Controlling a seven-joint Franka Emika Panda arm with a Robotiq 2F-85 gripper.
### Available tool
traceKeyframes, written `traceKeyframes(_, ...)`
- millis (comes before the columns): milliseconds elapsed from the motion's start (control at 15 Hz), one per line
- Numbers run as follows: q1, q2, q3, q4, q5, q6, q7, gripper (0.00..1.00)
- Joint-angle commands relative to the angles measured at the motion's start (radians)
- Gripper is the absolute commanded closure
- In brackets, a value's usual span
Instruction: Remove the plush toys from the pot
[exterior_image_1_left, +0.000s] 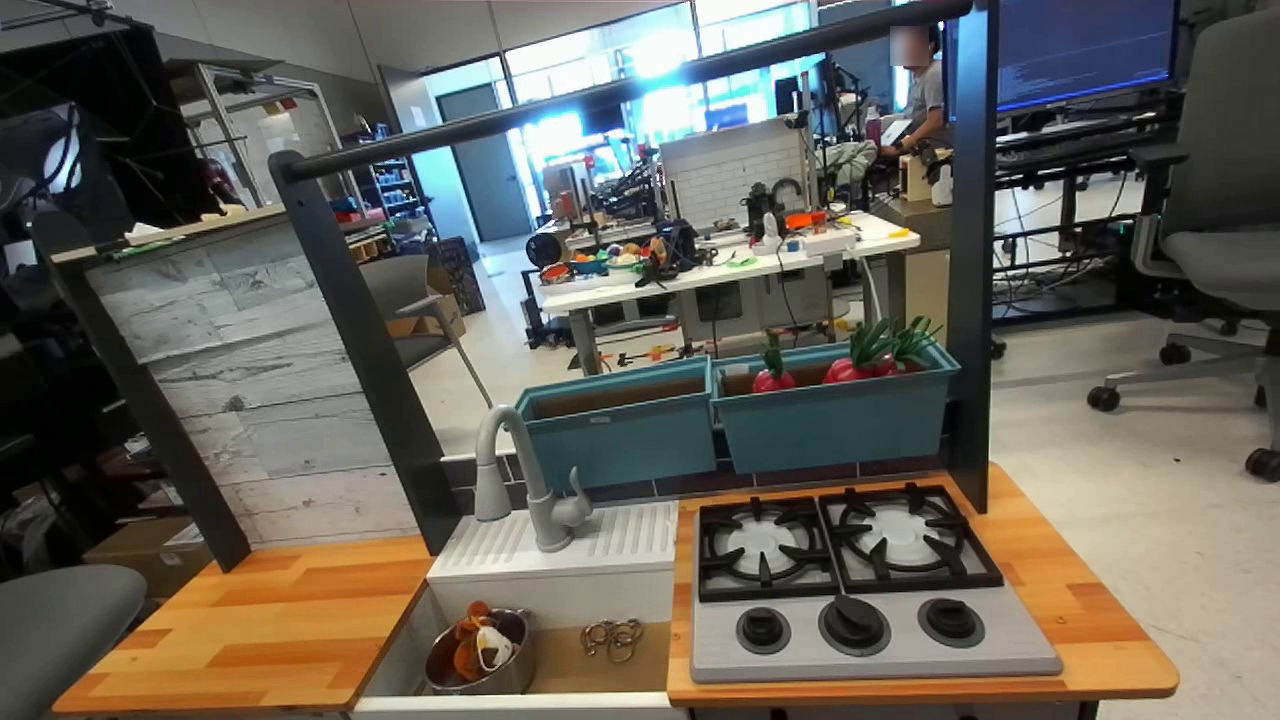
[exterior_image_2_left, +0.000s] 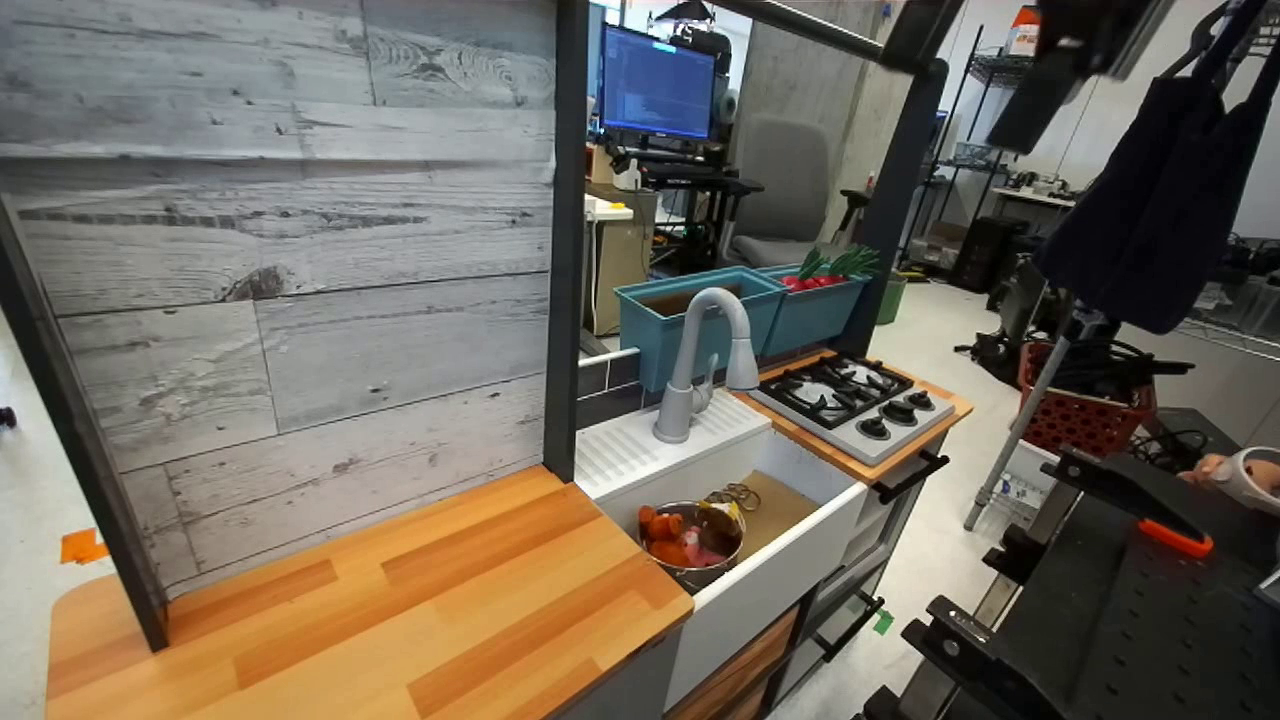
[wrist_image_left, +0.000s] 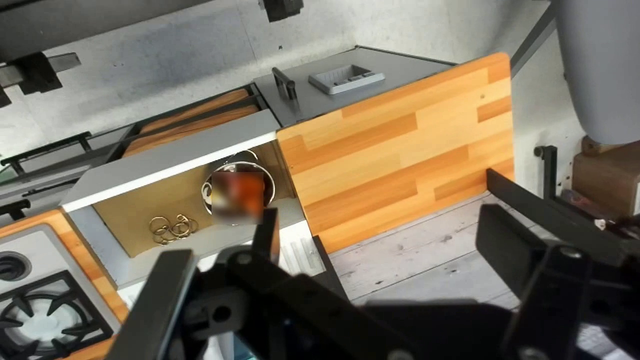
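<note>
A metal pot (exterior_image_1_left: 515, 678) stands in the white sink (exterior_image_1_left: 610, 597), at the end beside the bare wooden counter. The pot (exterior_image_2_left: 700, 578) holds plush toys (exterior_image_2_left: 672, 545) in orange, pink, yellow and white. The toys (exterior_image_1_left: 470, 645) rise to or just over the rim. In the wrist view the pot (wrist_image_left: 273, 187) is just above my left finger, and its contents (wrist_image_left: 247, 192) are blurred. My gripper (wrist_image_left: 387, 240) is open with nothing between its fingers. Its dark fingers (exterior_image_2_left: 960, 95) show at the top of an exterior view, well above and away from the pot.
Metal rings (exterior_image_1_left: 612, 637) lie in the sink. A grey faucet (exterior_image_1_left: 545, 510) rises behind it. A stove (exterior_image_1_left: 850, 585) and teal planters (exterior_image_1_left: 840, 425) stand alongside. The wooden counter (exterior_image_2_left: 400, 610) lies beside the pot, backed by a plank panel (exterior_image_2_left: 300, 300) and a dark post (exterior_image_2_left: 565, 240).
</note>
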Motion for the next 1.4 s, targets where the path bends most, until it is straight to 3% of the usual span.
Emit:
traceKeyframes(0, -0.049, 0.258, 0.004, 0.150, -0.109, 0.055, 0.062, 0.00)
traceKeyframes(267, -0.062, 0.514, -0.048, 0.333, -0.276, 0.093, 0.190, 0.00)
traceKeyframes(400, -0.053, 0.628, -0.082, 0.444, -0.270, 0.065, 0.211, 0.00)
traceKeyframes(467, -0.048, 0.504, -0.071, 0.314, -0.240, 0.082, 0.169, 0.00)
traceKeyframes(667, -0.046, 0.624, -0.094, 0.418, -0.236, 0.082, 0.172, 0.00)
traceKeyframes(933, -0.035, 0.643, -0.104, 0.426, -0.262, 0.098, 0.176, 0.00)
traceKeyframes(1133, 0.017, 0.756, -0.148, 0.485, -0.292, 0.146, 0.298, 0.00)
traceKeyframes(1333, 0.043, 0.917, -0.171, 0.530, -0.260, 0.381, 0.334, 0.00)
